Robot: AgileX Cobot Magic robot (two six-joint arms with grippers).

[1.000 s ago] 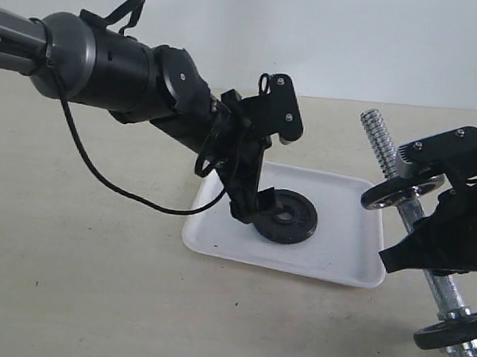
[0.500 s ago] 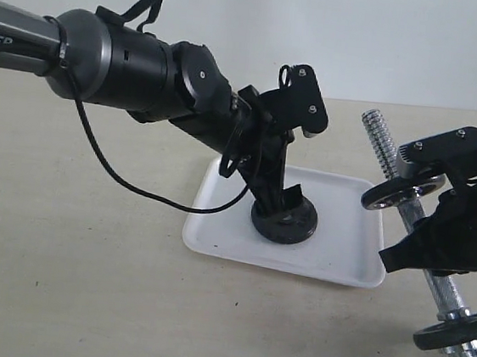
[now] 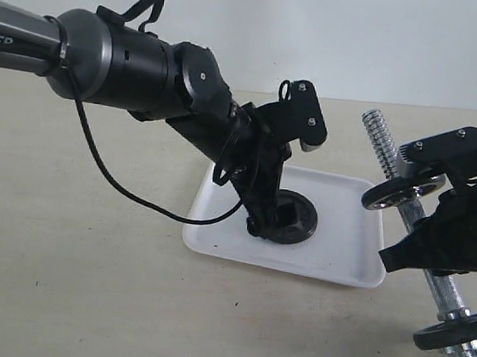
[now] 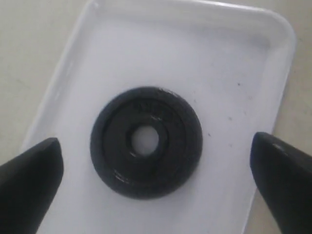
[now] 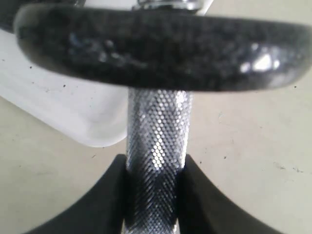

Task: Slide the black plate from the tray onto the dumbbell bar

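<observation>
The small black plate (image 4: 146, 142) lies flat near the middle of the white tray (image 4: 229, 63), its central hole showing the tray through it. My left gripper (image 4: 155, 158) hangs open right above it, one dark finger (image 4: 29, 180) on each side and clear of the disc's rim. In the exterior view the left gripper (image 3: 273, 218) reaches down onto the plate (image 3: 298, 221) in the tray (image 3: 341, 253). My right gripper (image 5: 156, 195) is shut on the knurled shaft of the dumbbell bar (image 5: 157, 136), holding it tilted with its threaded end (image 3: 378, 138) up, beside the tray.
Two larger black discs sit on the bar, one above my right gripper (image 3: 403, 192) and one below (image 3: 455, 329). The upper disc (image 5: 161, 48) spans the top part of the right wrist view. The beige tabletop (image 3: 66, 271) lies around the tray.
My left gripper has shifted slightly over the plate, its fingers now straddling the disc. The right arm and bar have not moved.
</observation>
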